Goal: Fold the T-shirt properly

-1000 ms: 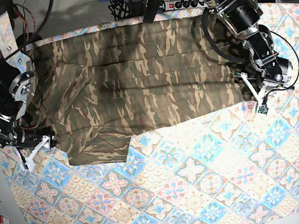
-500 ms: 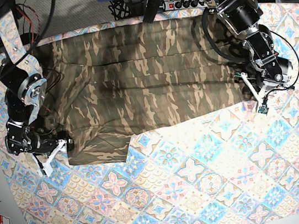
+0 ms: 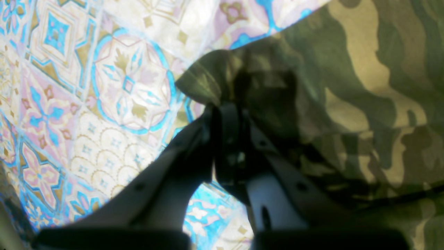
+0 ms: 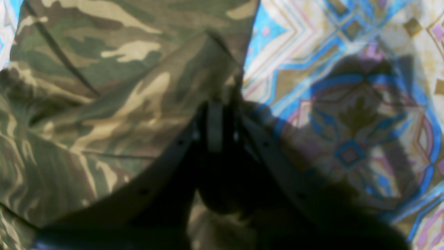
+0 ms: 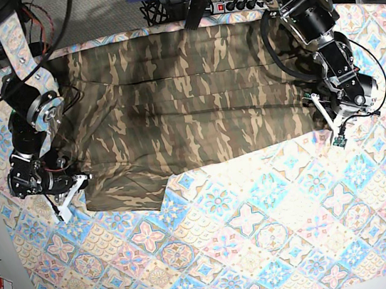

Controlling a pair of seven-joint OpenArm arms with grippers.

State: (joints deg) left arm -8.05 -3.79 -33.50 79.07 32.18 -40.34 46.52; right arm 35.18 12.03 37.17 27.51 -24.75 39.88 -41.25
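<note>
A large short-sleeved T-shirt [image 5: 187,102] of olive, brown and tan camouflage cloth lies spread on the pastel blue-and-pink tile-patterned tablecloth [image 5: 263,235], in the far half of the table as the base view shows it. Its long axis runs across that view from side to side, and a folded-over flap of cloth juts toward the near edge at the view's left end. Which end holds the neck cannot be told.

The left gripper [image 3: 225,107], at the shirt's end on the base view's right [image 5: 319,109], has its dark jaws pressed together on a bunched corner of the camouflage cloth [image 3: 312,104], which rises off the tablecloth [image 3: 104,86] into the jaws.

The right gripper [image 4: 222,100], at the opposite end [image 5: 76,184], also has its jaws closed tight, pinching the edge of a raised fold of the shirt [image 4: 104,104], right where the cloth meets the bare tablecloth [image 4: 347,104]. The two grippers are well apart, one at each end of the shirt's near edge.
</note>
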